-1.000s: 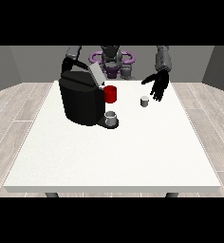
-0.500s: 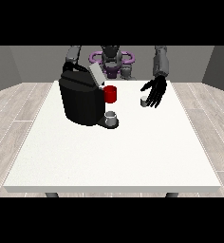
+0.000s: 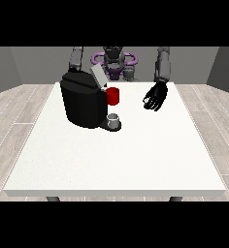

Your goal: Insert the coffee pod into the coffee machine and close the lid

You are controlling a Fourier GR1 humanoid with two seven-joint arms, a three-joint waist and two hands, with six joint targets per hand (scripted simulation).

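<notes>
A large white worktop [image 3: 111,164] fills the middle of the room, dark legs [image 3: 52,198] showing beneath its near edge. Pale grey wood-plank floor [image 3: 14,114] surrounds it, backed by plain grey walls [image 3: 34,63].

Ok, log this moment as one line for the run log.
black coffee machine: lid up | small white coffee pod: not visible | hand at view's right: fingers curled, above white table | other hand: hidden
</notes>
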